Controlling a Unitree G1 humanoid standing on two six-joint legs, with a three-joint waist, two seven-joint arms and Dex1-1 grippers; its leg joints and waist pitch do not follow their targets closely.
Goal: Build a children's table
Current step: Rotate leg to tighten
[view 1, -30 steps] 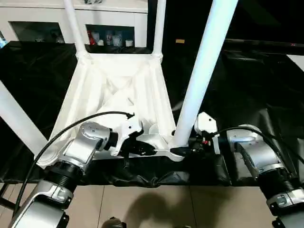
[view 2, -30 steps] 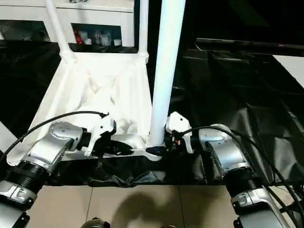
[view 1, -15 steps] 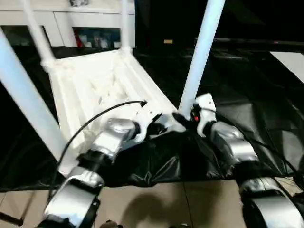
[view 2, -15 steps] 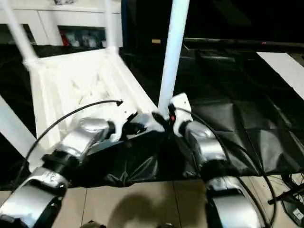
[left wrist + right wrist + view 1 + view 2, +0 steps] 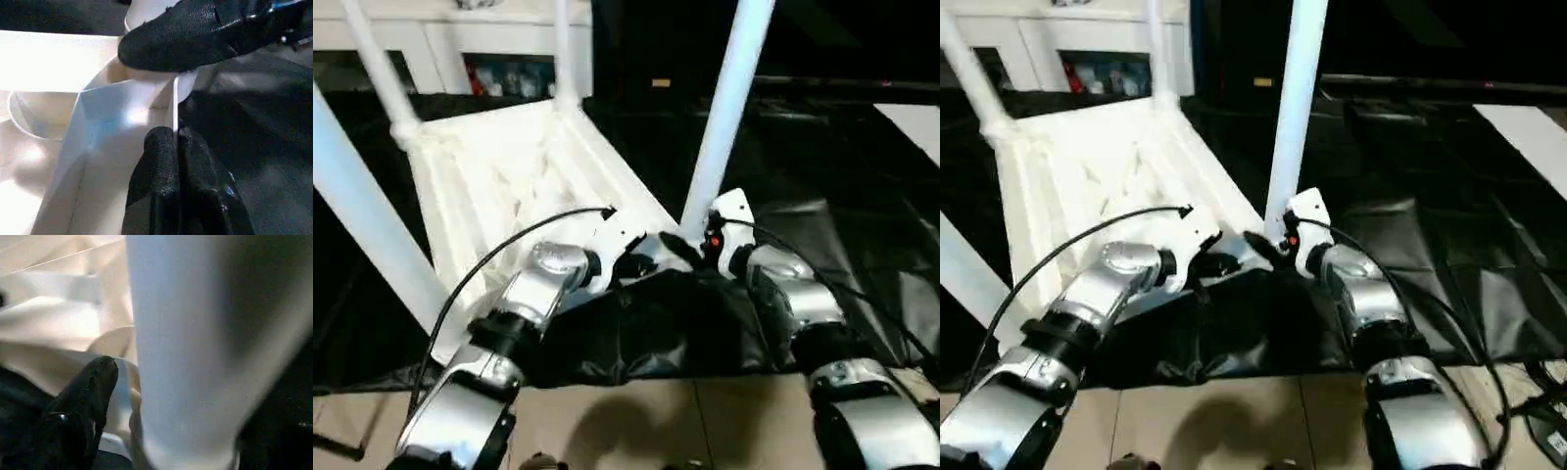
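The children's table [image 5: 499, 176] lies upside down on black cloth, its white legs pointing up. My left gripper [image 5: 641, 264] is at the near right corner, shut on the thin raised rim [image 5: 174, 105], which is pinched between its fingertips. My right gripper [image 5: 690, 245] is at the foot of the near right leg [image 5: 724, 108], where the leg enters its corner socket. It is open around the leg [image 5: 195, 342]: one finger [image 5: 90, 387] stands a little off it and the other is hidden behind it. That gripper's finger [image 5: 195, 34] also shows across the socket in the left wrist view.
The near left leg [image 5: 362, 215] slants up past my left arm, and two far legs [image 5: 372, 59] [image 5: 563, 49] rise at the back. A white cabinet [image 5: 440, 39] with glass doors stands behind. The black cloth [image 5: 646, 333] bunches under my wrists, with tiled floor [image 5: 636, 421] below it.
The whole picture has shifted and tilted, so the table now sits at an angle in view. Both grippers remain at the near right corner, the right one at the leg's foot.
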